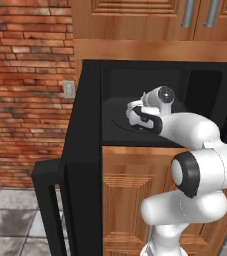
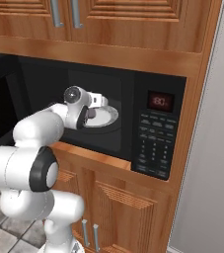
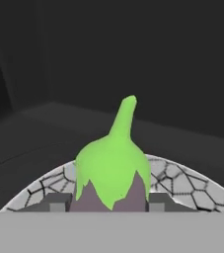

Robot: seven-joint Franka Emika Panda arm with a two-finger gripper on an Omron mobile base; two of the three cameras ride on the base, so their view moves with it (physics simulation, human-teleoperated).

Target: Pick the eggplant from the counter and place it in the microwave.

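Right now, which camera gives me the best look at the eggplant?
The hand view: the eggplant sits close up between the fingers, green stem cap forward, over the white plate. In both base views the hand hides it inside the microwave.

Colours inside the oven

Between the dark pincer (image 3: 111, 203) tips, the eggplant (image 3: 112, 173) is showing a bright green cap over dull purple. Beneath it, the white plate (image 3: 182, 185) is showing black crackle lines. Around it, the microwave (image 2: 153, 133) is showing black walls.

a red brick wall (image 1: 25, 75) with a socket (image 1: 69, 89), grey floor tiles (image 1: 10, 220), and wooden cabinets (image 2: 133, 207).
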